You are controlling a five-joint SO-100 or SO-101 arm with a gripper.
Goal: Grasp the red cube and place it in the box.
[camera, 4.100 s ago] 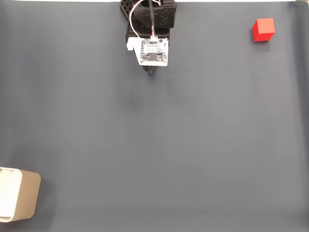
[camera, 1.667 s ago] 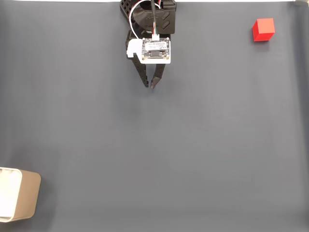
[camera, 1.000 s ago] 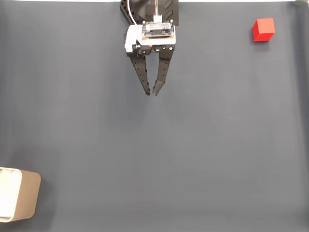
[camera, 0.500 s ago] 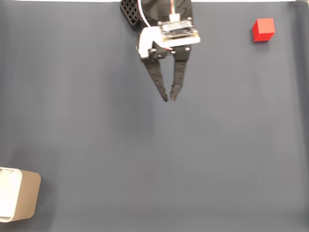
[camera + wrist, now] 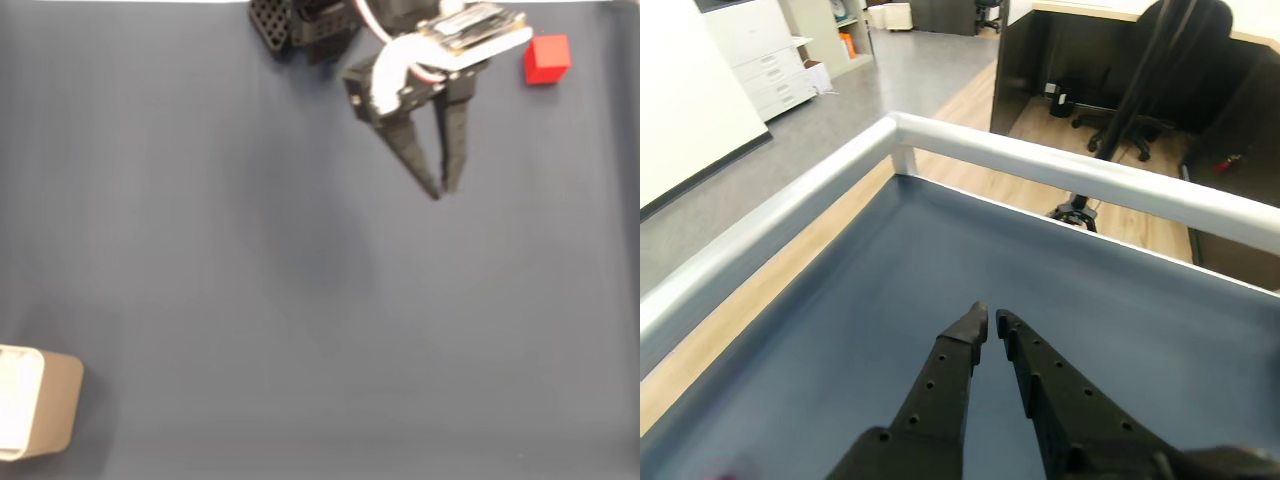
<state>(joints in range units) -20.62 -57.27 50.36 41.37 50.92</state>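
Swinging toward two o'clock, my claw (image 5: 444, 192) had closed the gap to the red cube (image 5: 546, 59), nearly shut and empty; the box (image 5: 40, 415) waited at seven.

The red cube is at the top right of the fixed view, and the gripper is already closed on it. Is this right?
Not quite. The red cube does sit at the top right of the fixed view, but the gripper holds nothing: its fingertips, nearly together, hang apart from the cube, lower and to the left.
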